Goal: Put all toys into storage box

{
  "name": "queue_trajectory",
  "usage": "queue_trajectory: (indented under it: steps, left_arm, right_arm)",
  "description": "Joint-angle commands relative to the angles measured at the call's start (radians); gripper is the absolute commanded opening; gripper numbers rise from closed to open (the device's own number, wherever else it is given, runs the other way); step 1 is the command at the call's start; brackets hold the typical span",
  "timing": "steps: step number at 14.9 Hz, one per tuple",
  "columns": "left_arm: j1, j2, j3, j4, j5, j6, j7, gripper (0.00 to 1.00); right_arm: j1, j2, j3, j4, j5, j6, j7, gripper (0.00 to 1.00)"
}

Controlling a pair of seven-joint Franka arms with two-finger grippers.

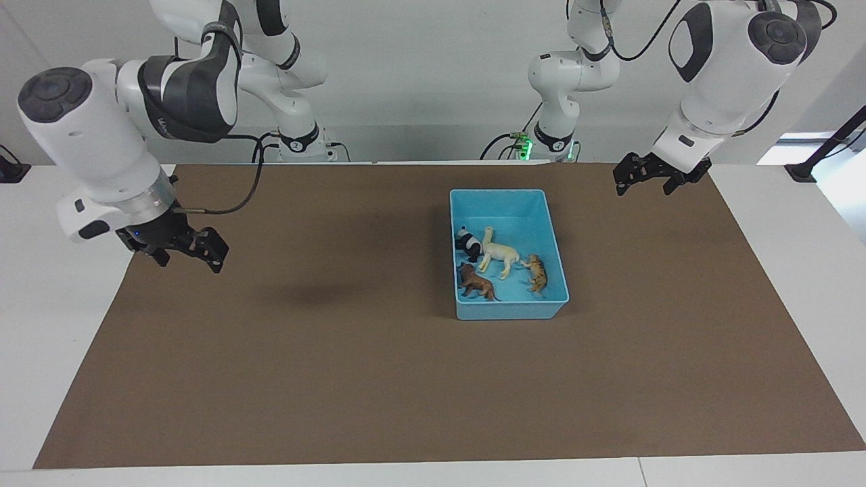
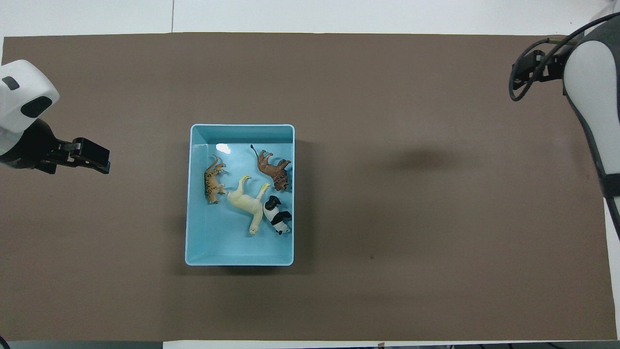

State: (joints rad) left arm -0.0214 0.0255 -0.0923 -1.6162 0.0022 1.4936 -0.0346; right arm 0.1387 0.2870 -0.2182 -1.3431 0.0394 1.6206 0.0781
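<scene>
The light blue storage box (image 1: 497,193) (image 2: 242,127) stands on the brown mat, toward the left arm's end. All the toys lie inside it: the orange tiger (image 1: 536,272) (image 2: 211,180), the cream-white horse-like animal (image 1: 499,253) (image 2: 247,203), the brown lion (image 1: 475,283) (image 2: 274,170) and the panda (image 1: 468,243) (image 2: 277,215). My left gripper (image 1: 645,188) (image 2: 104,164) hangs open and empty over the mat beside the box. My right gripper (image 1: 189,260) (image 2: 523,72) hangs open and empty over the mat's edge at the right arm's end.
The brown mat (image 1: 338,352) covers most of the white table (image 1: 798,223). Cables and the arm bases stand along the robots' edge. A black stand (image 1: 822,152) sits at the left arm's end of the table.
</scene>
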Motion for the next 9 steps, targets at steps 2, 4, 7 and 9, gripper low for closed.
queue_trajectory:
  steps: [2,4,7,9]
  left_arm:
    - [-0.003,-0.025,0.008,-0.022,-0.007,-0.009,0.002,1.00]
    - [-0.003,-0.025,0.008,-0.022,-0.007,-0.009,0.002,1.00]
    - [-0.003,-0.025,0.008,-0.022,-0.007,-0.009,0.002,1.00]
    - [-0.003,-0.025,0.008,-0.024,-0.007,-0.009,0.002,1.00]
  right_arm:
    - [-0.048,-0.218,0.023,-0.221,-0.007,0.007,-0.083,1.00]
    - [-0.102,-0.261,0.057,-0.226,-0.018,-0.048,-0.093,1.00]
    - [-0.221,-0.325,0.184,-0.289,-0.064,-0.053,-0.135,1.00]
    - [-0.226,-0.356,0.189,-0.352,-0.062,-0.051,-0.085,1.00]
